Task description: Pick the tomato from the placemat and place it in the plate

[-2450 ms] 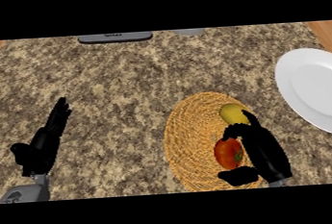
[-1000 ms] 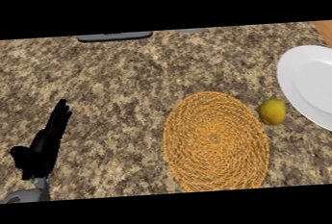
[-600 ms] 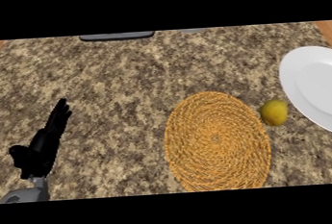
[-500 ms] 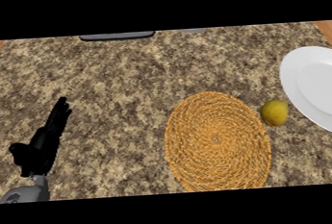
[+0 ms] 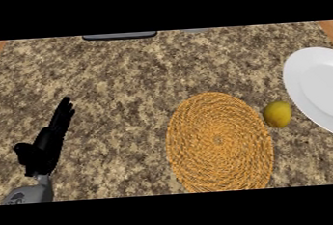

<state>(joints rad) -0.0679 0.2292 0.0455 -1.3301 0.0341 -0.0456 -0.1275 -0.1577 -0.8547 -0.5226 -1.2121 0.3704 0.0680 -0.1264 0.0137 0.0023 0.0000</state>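
A round woven placemat (image 5: 219, 141) is seen at lower centre of the speckled counter (image 5: 138, 77). A yellow fruit (image 5: 277, 114) lies between it and the white plate (image 5: 322, 95) at right. No tomato or writing is seen. The left hand (image 5: 46, 143) rests at lower left, fingers straight and holding nothing.

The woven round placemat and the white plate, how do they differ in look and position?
The woven round straw placemat is orange-brown and ribbed in rings; the white round plate is smooth and glossy. The placemat is cut off by the view's bottom edge, near the counter's front; the plate is cut off by the view's right edge. A yellow lemon lies between them. Both are round and carry nothing.
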